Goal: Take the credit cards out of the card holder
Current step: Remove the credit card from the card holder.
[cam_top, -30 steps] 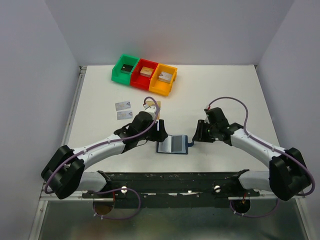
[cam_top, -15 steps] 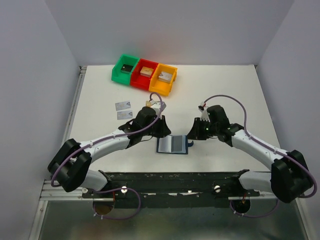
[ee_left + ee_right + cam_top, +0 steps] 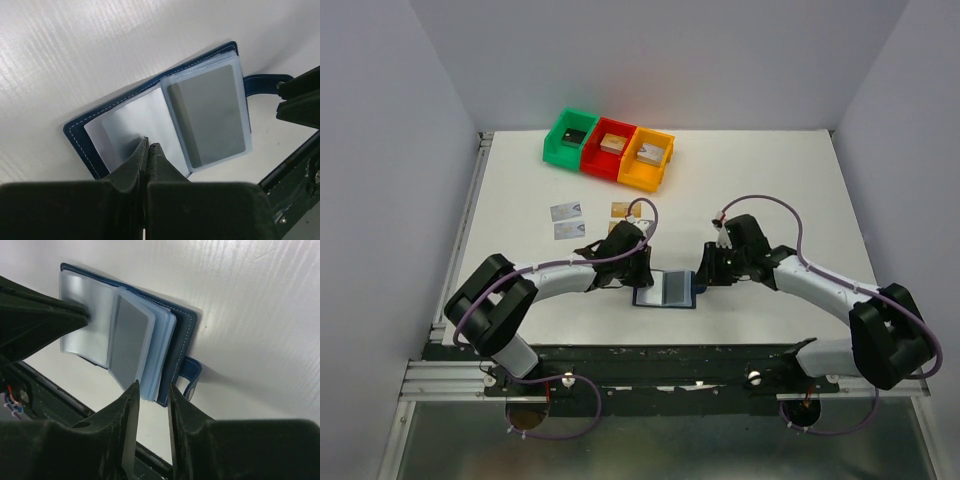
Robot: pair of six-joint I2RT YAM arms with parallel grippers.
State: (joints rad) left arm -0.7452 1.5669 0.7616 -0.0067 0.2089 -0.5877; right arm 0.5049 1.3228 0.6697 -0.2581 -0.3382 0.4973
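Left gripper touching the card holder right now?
Touching. In the left wrist view the shut left gripper rests its tips on the card holder, on its left pocket page, no gap.

**Top external camera:** it is sitting high above and behind the robot, looking down and forward. It is standing far off, taking in the whole bench (image 3: 770,180) out to the coloured bins (image 3: 610,148) at the far side.

**Left wrist camera:** it is riding just behind the left tool (image 3: 149,145), looking along its fingers (image 3: 125,170) down onto the bench from very close. The card holder (image 3: 200,110) is filling much of its view.

**Right wrist camera:** it is riding behind the right tool (image 3: 152,387), facing the card holder from the opposite side and equally close.

**Overlap:** all three views are sharing the card holder. Each wrist view is also catching the other arm's tool at its edge.
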